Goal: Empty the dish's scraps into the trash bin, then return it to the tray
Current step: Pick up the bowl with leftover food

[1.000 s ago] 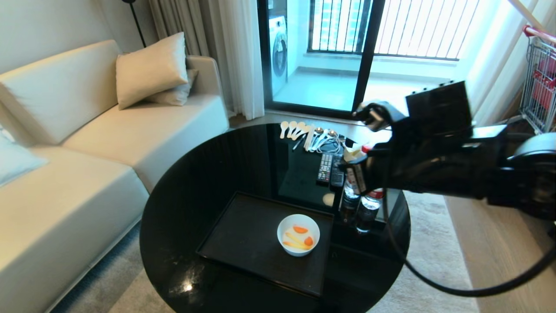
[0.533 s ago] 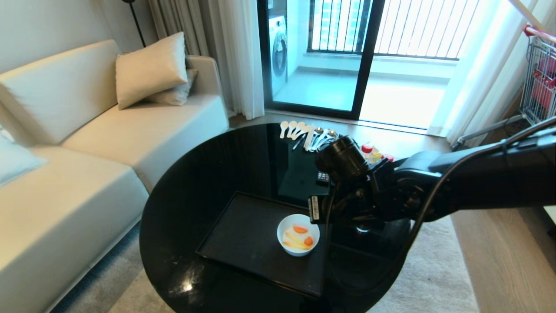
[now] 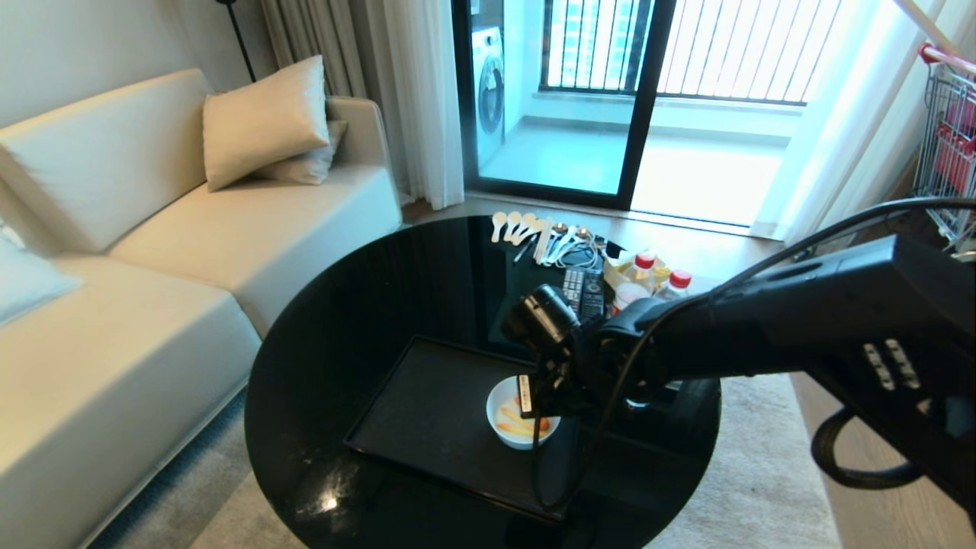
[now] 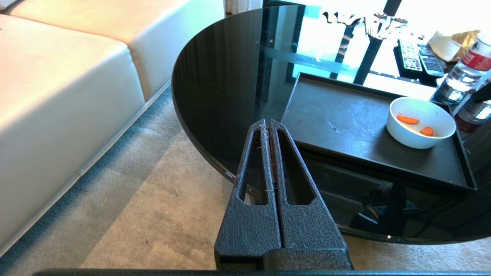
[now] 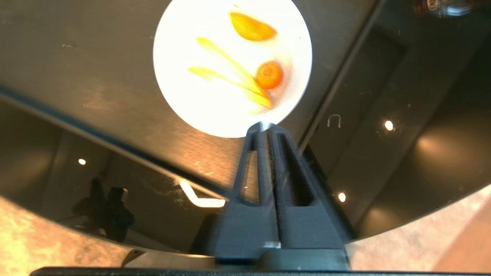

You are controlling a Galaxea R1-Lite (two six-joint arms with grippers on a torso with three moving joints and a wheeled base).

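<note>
- The white bowl (image 3: 512, 427) sits on the black tray (image 3: 427, 419), close to the tray's right rim.
- Inside it lie the scraps (image 5: 245, 65): two orange chunks and a few thin yellow strips. They are loose, so they would likely slide out if the bowl tips too soon.
- The bowl looks hard, smooth and light. It may be slippery, and it could chip if dropped.
- The best place to hold it seems to be the rim, with one finger inside and one outside the wall.
- The right gripper (image 5: 264, 126) hangs right above the bowl's near edge. Its two fingers are almost pressed together and hold nothing. I think they must spread first.
- The tray's low rim runs just beside the bowl, so the bowl should go up before it goes sideways.
- Two water bottles (image 3: 656, 286) and remote controls (image 3: 579, 293) stand near on the round black table (image 3: 343, 320). The tray's left part has open room.
- The left gripper (image 4: 267, 124) waits off the table's edge, over the carpet (image 4: 161, 214), fingers pressed together.
- No trash bin shows in any view.
</note>
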